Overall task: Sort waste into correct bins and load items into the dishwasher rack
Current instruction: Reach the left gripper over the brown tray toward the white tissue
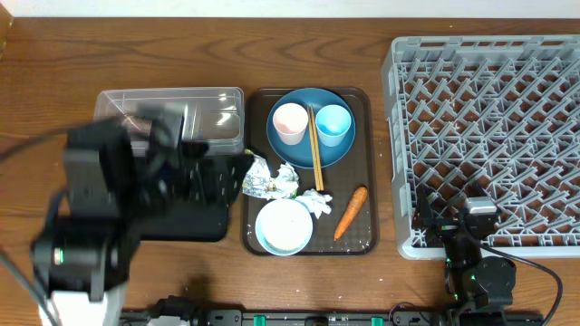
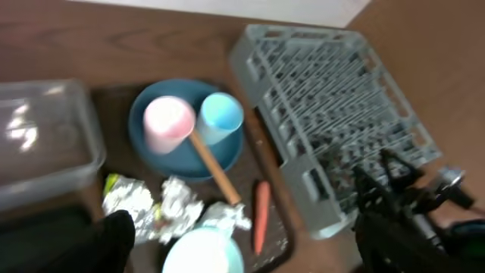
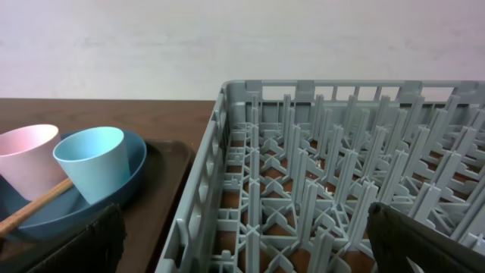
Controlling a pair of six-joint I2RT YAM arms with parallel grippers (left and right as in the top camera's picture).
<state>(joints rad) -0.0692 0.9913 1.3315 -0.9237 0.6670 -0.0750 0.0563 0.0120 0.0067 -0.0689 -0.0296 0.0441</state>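
On the brown tray (image 1: 365,163) a blue plate (image 1: 294,152) holds a pink cup (image 1: 290,120), a light blue cup (image 1: 333,122) and wooden chopsticks (image 1: 315,149). In front lie silver foil (image 1: 260,178), white tissue (image 1: 316,201), a carrot (image 1: 351,211) and a white bowl (image 1: 284,225). My left gripper (image 2: 242,254) is open and empty, blurred, above the tray's left side and the black bin (image 1: 195,222). My right gripper (image 3: 246,243) is open and empty over the front edge of the grey rack (image 1: 489,136).
The clear bin (image 1: 172,104) stands behind the black bin, left of the tray. The rack fills the right side of the table. The left arm's base (image 1: 214,318) is at the front left.
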